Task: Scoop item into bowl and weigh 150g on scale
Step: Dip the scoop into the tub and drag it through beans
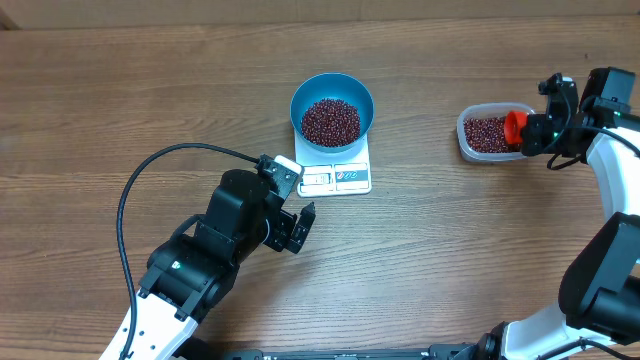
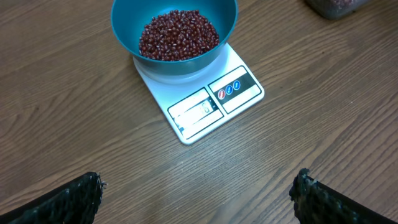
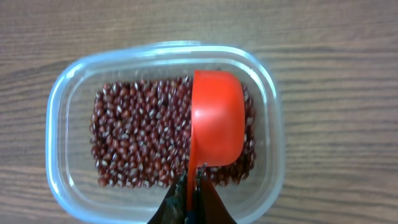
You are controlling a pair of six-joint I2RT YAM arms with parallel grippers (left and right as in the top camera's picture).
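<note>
Right gripper (image 3: 193,200), clamped on the red scoop (image 3: 216,118) by its handle, holds it over beans (image 3: 137,137) in the tub (image 3: 62,106) by the desk's right edge, likely to dig in. The blue bowl (image 1: 300,100) sits loaded on the scale (image 1: 340,178) toward the far edge. Left gripper (image 2: 196,190) gapes empty.

Blue bowl (image 1: 332,85), perhaps half-full of beans (image 1: 331,121), sits on white scale (image 1: 336,178).

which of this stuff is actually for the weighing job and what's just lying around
For the job:
- beans in the blue bowl
- scale under the bowl
- clear tub holding more beans
- red scoop, gripped by the right gripper

Just there:
- the left arm's black cable, looping over the table
</note>
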